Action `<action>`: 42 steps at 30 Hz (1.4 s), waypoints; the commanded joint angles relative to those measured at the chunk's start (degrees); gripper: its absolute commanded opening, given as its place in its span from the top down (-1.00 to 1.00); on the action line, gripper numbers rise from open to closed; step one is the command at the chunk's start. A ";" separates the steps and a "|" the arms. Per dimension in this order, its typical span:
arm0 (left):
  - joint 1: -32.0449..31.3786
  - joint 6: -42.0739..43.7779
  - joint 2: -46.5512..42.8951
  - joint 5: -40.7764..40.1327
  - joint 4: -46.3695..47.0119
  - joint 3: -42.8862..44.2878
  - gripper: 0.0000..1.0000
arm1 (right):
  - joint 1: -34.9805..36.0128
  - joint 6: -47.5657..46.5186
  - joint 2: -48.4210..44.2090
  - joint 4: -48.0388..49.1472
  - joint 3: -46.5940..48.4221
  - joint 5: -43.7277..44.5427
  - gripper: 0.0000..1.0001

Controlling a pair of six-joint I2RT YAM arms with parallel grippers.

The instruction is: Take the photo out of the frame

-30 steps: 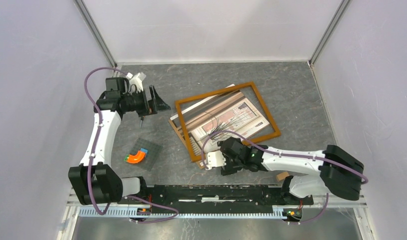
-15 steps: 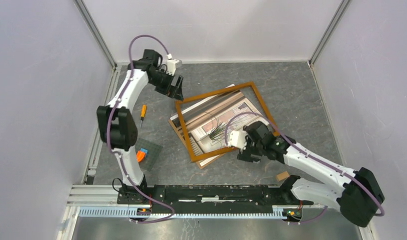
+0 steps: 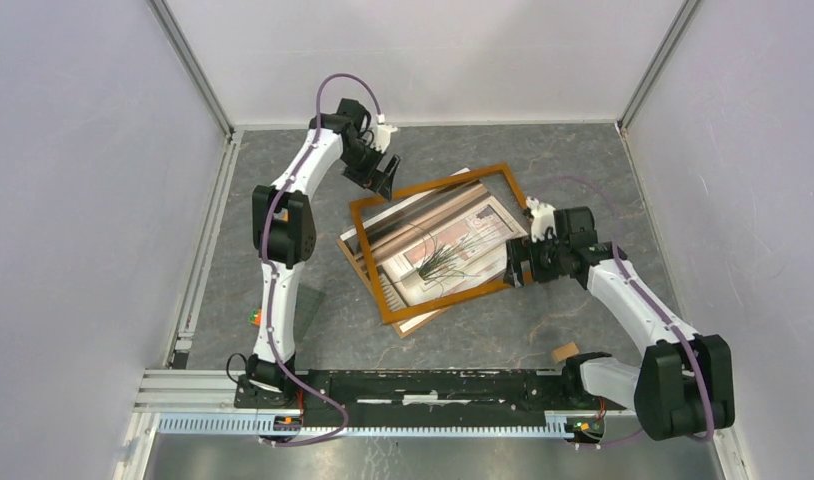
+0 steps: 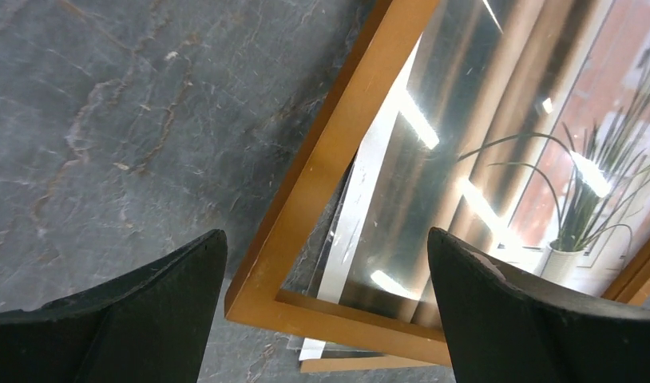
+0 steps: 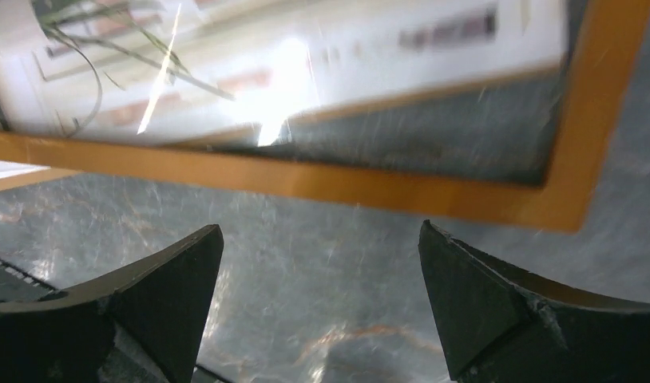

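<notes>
The frame (image 3: 372, 266), with its narrow orange-brown border, lies skewed on the grey table. The photo (image 3: 438, 250) of the spiky green plant shows through it, skewed, with its white edge sticking out at the far left. My left gripper (image 3: 385, 181) is open and empty just above the frame's far left corner. In the left wrist view the gripper (image 4: 326, 239) straddles that corner of the frame (image 4: 338, 152), with the photo (image 4: 545, 159) to the right. My right gripper (image 3: 514, 268) is open and empty at the frame's near right edge. In the right wrist view the gripper (image 5: 322, 231) sits just short of the frame (image 5: 306, 179) and the photo (image 5: 322, 56).
A brown backing board (image 3: 411, 322) sticks out under the frame's near left corner. A small grey plate with an orange block (image 3: 255, 317) is mostly hidden behind the left arm. A small tan piece (image 3: 565, 351) lies near the right arm's base. Walls close in the table.
My left arm has swung from the left side to the frame's far left corner. My right gripper has moved from the frame's near left along its near edge towards the right corner.
</notes>
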 commanded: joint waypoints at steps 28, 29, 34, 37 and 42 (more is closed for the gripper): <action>1.23 4.53 -14.67 0.63 6.38 -36.35 -0.47 | -5.99 15.81 17.07 21.71 -13.55 -12.92 -0.96; 1.23 4.30 -15.28 1.15 6.59 -37.42 -0.47 | -5.93 15.31 18.49 21.95 -12.45 -12.94 -0.96; 1.14 1.74 -18.13 3.76 8.36 -42.80 -0.46 | -5.85 12.88 25.47 22.47 -5.47 -12.58 -0.93; 1.05 0.34 -18.56 5.06 8.72 -44.15 -0.46 | -5.81 12.19 29.27 21.90 -2.21 -13.12 -0.91; -0.77 -2.11 -21.24 8.26 9.87 -48.36 -0.43 | -5.90 9.15 35.63 20.95 6.13 -13.09 -0.89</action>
